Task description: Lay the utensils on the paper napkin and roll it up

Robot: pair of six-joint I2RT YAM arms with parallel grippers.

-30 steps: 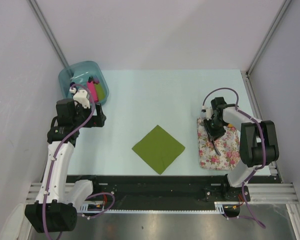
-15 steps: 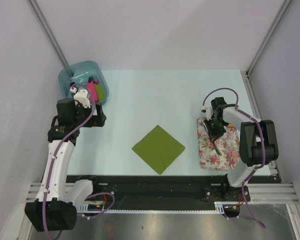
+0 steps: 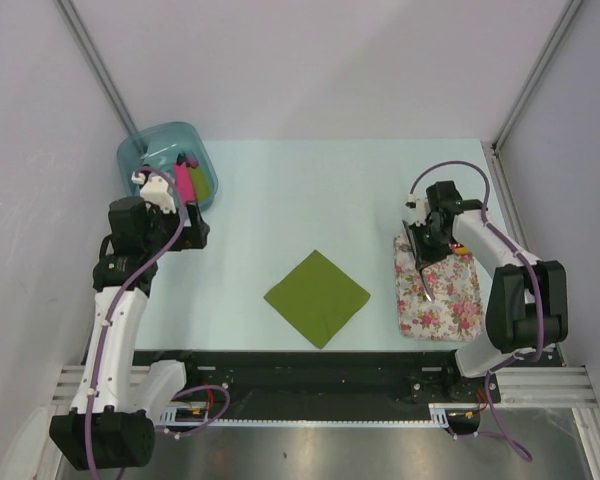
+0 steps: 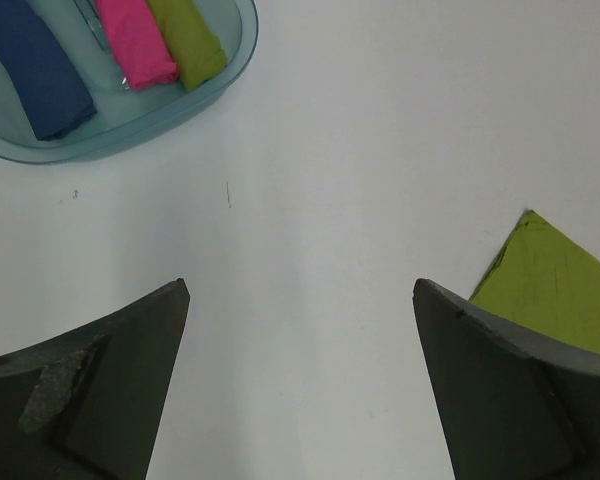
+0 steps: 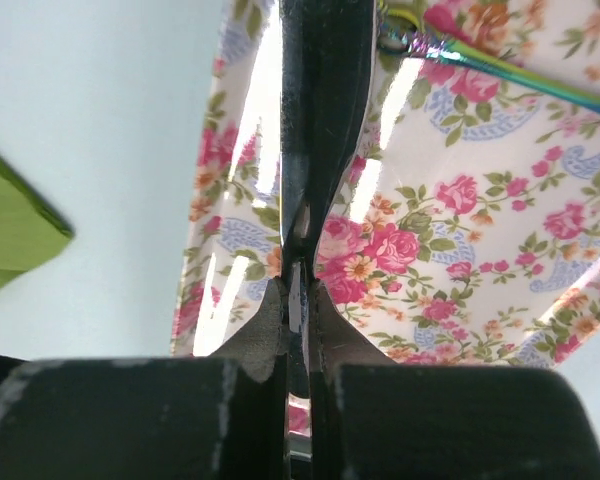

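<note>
My right gripper is shut on a slim dark utensil and holds it over the left part of the floral mat. In the right wrist view the dark utensil runs straight out from between the shut fingers, above the mat. A second utensil with an iridescent handle lies on the mat. The olive-green napkin lies flat at the table's middle front, and its corner shows in both wrist views. My left gripper is open and empty over bare table.
A teal bin stands at the back left with pink and lime rolls. The left wrist view shows its rim and blue, pink and lime rolls. Grey walls enclose the table.
My right gripper has risen and shifted slightly back with the dark utensil in it, lifting it off the mat. The left arm has barely moved.
</note>
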